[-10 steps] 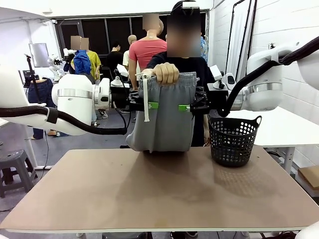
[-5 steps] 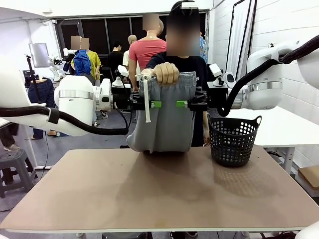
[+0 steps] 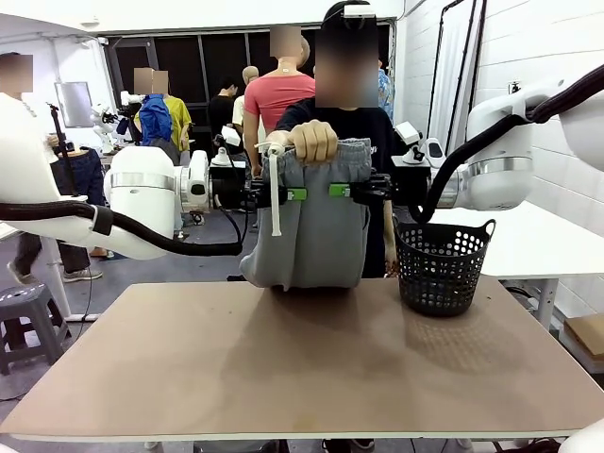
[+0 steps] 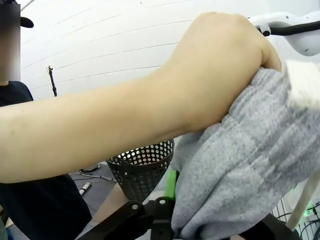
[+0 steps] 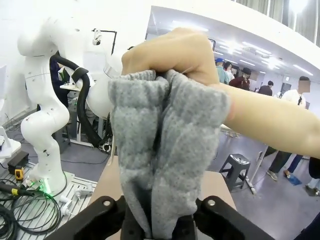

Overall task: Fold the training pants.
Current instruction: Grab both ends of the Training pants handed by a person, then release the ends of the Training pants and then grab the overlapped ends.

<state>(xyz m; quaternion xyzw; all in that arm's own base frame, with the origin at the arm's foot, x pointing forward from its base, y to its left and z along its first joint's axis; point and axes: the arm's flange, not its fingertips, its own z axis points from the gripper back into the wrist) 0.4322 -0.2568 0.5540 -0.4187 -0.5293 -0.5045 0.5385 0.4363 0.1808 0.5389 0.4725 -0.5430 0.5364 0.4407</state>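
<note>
Training pants under person's hand, left claw and right claw now clamped on them, open before.

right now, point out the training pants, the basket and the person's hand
training pants (image 3: 316, 236), front view, mid fabric
black basket (image 3: 442, 269), front view, front wall
person's hand (image 3: 313, 140), front view, knuckles

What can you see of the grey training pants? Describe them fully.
The training pants are light grey, soft knit fabric, bunched and hanging down to the far edge of the table. A person's hand grips the gathered waistband; a white drawstring dangles. The left tool and right tool pinch their sides.
</note>
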